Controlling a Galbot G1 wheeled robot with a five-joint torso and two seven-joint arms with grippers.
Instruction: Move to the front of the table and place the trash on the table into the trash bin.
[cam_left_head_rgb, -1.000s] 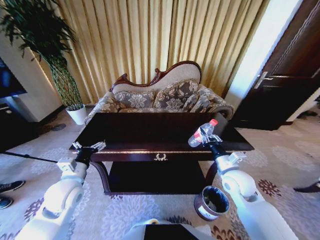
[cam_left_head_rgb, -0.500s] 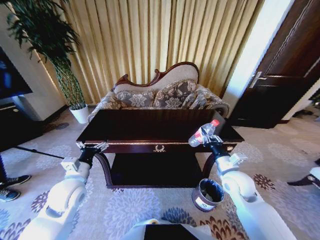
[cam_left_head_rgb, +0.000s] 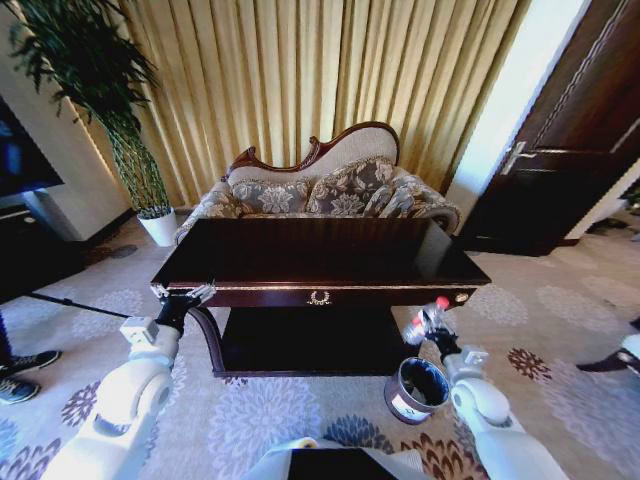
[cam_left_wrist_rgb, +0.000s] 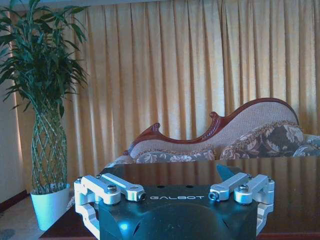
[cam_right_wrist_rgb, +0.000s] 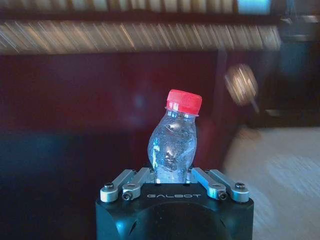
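Observation:
The dark glossy table (cam_left_head_rgb: 320, 262) stands in front of me, its top bare. My right gripper (cam_left_head_rgb: 432, 335) is shut on a small clear plastic bottle (cam_left_head_rgb: 424, 322) with a red cap, held low beside the table's right front leg and just above the trash bin (cam_left_head_rgb: 417, 390). In the right wrist view the bottle (cam_right_wrist_rgb: 173, 145) stands upright between the shut fingers (cam_right_wrist_rgb: 131, 183). My left gripper (cam_left_head_rgb: 180, 297) hovers open at the table's left front corner, holding nothing. In the left wrist view the left gripper (cam_left_wrist_rgb: 175, 194) points level over the tabletop (cam_left_wrist_rgb: 210, 172) toward the sofa.
A carved floral sofa (cam_left_head_rgb: 320, 195) sits behind the table against gold curtains. A potted plant in a white pot (cam_left_head_rgb: 160, 228) stands at the left. A dark door (cam_left_head_rgb: 560, 150) is at the right. Patterned carpet surrounds the table.
My right gripper has come down with the bottle from above the table's right edge to just over the bin. The left arm has stayed put.

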